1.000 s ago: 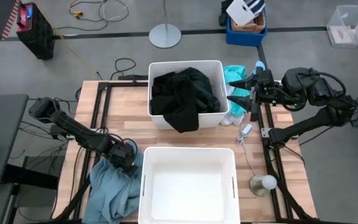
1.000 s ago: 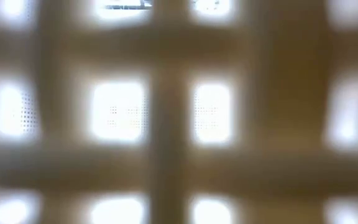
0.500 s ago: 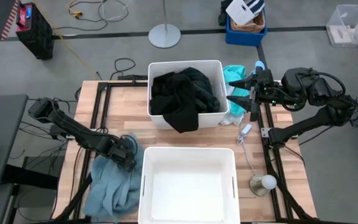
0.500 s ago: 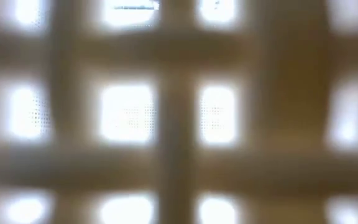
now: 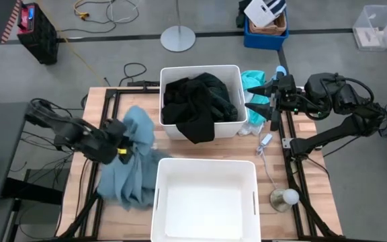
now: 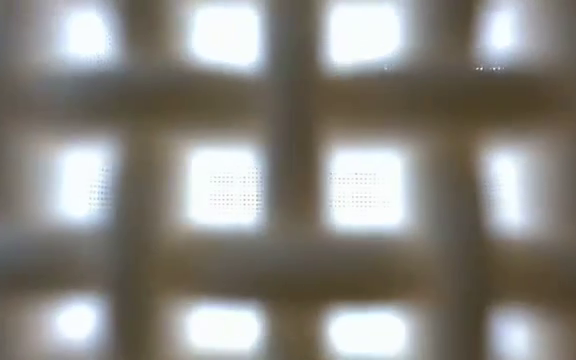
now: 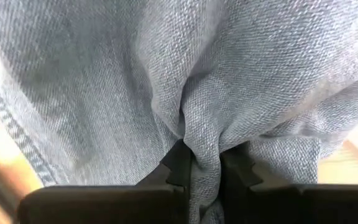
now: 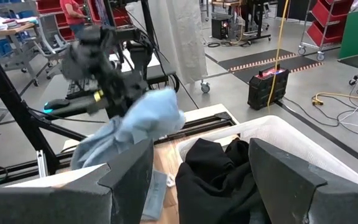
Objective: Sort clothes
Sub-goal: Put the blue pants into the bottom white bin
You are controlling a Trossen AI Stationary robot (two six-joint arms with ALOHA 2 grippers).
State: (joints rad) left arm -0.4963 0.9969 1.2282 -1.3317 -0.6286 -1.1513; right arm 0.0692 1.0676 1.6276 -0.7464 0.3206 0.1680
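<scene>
My left gripper is shut on a dusty blue-grey garment above the table's left side. The far white bin holds black clothes, one of them spilling over its near wall. A turquoise garment lies just right of that bin. The near white bin shows only its white inside. My right gripper stands open at the far bin's right wall, nothing between its fingers. In the right wrist view it faces the black clothes and the lifted blue-grey garment. My left gripper pinches a bunched fold of the blue-grey garment between its two fingers, several layers gathered together. The cloth spills over and around the fingers. The garment hangs below the gripper, and its lower part lies on the table left of the near bin.
A blue-capped bottle stands by the right arm. A small white object and a round white thing lie near the table's right edge. The low view shows only a blurred lattice right in front of the camera.
My left gripper has shut on the blue-grey garment and risen, moving toward the table's far left. The garment's upper part is lifted off the table and bunched around the gripper, while its lower part stays down beside the near bin.
</scene>
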